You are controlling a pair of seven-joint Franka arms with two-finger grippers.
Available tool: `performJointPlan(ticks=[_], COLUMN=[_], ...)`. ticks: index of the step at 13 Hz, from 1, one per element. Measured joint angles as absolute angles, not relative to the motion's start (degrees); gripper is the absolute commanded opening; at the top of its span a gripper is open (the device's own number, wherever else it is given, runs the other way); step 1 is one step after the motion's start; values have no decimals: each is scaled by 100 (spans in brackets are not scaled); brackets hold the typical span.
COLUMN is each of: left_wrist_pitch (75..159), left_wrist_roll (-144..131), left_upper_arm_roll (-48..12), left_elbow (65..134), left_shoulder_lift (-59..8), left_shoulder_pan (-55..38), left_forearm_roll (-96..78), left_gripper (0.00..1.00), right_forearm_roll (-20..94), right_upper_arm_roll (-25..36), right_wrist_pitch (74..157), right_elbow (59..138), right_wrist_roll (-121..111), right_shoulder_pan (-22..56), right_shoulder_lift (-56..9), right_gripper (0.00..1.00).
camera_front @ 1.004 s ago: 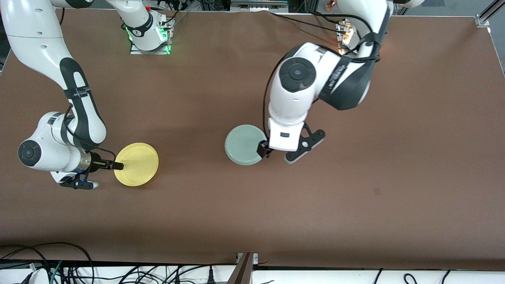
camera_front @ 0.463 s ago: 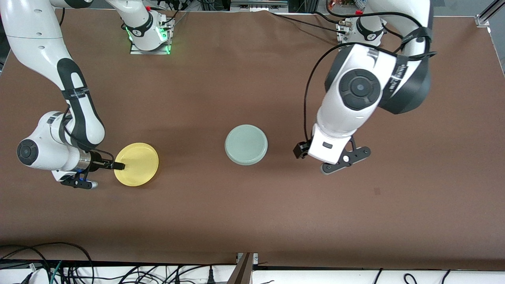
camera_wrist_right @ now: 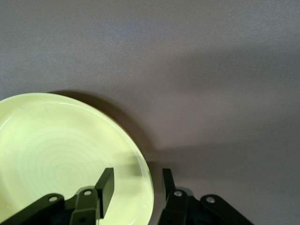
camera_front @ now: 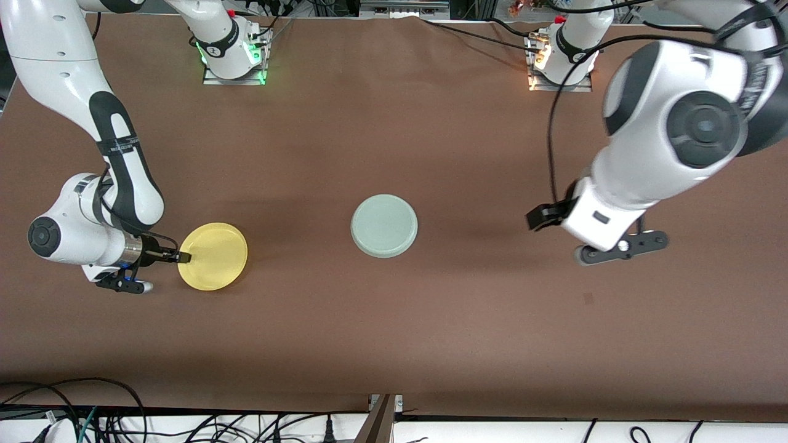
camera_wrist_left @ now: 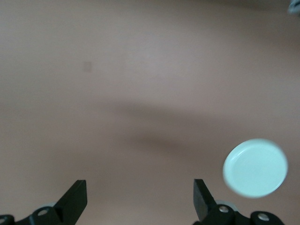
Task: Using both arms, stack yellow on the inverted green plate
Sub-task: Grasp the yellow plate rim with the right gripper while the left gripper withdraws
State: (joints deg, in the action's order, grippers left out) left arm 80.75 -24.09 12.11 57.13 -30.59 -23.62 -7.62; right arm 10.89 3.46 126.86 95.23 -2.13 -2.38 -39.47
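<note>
While cables (camera_front: 74, 415) tangle along the edge nearest the front camera, the brown table (camera_front: 394, 332) above them is a flat, matte sheet with a faintly fibrous look. With the green plate (camera_front: 384, 226) as landmark at the table's middle: it is round, shallow and pale mint, lying upside down so its flat plain underside faces up, with a soft rounded rim touching the table. In the left wrist view it shows as a pale disc (camera_wrist_left: 255, 167).

Toward the right arm's end of the table from the green plate, and slightly nearer the front camera, lies the yellow plate (camera_front: 213, 256), the same round shape, bright and glossy, right side up with a low raised rim; faint concentric rings show on its inner face in the right wrist view (camera_wrist_right: 61, 159). The right gripper (camera_front: 182, 258) sits low at the yellow plate's edge on the side away from the green plate. Its 2 black fingers (camera_wrist_right: 106, 185) straddle the rim, 1 over the inside and 1 outside, narrowed but with gaps visible to the rim on both sides.

Toward the left arm's end from the green plate, well apart from it, the left gripper (camera_front: 545, 216) hangs over bare table, its 2 wedge-shaped fingers (camera_wrist_left: 77, 198) spread wide and holding nothing.
</note>
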Motion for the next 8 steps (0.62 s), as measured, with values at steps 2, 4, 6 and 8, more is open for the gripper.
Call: performJointPlan(ticks=[2,4,6,8], left_wrist_pitch=[7641,7457,7539,7918], left_wrist_roll=[-1610,-975,-629,-474], left_upper_arm_roll=[1215,1228,1243,1257], left_elbow=[5716,5789,6336,7294], left_shoulder_lift=[-2892,-2697,-2208,-1466], left_shoulder_pan=[-1992,-1719,-1640,-1626], left_forearm_roll=[-762,-720,-477,-219], left_gripper=[100,100,100,100], right_forearm_roll=[1144,1148,1150,1163], right_upper_arm_roll=[346,345,345,344], right_wrist_pitch=[12695,12716,12720,12725], right_elbow=[9536,9544,9559,9577], right_wrist_roll=[-214,-214,-214,-214], right_shoulder_pan=[-238,-238,-238,-238], right_shoulder_lift=[-3948,-3950,-3958,-3966], right_gripper=[30,18,8,4])
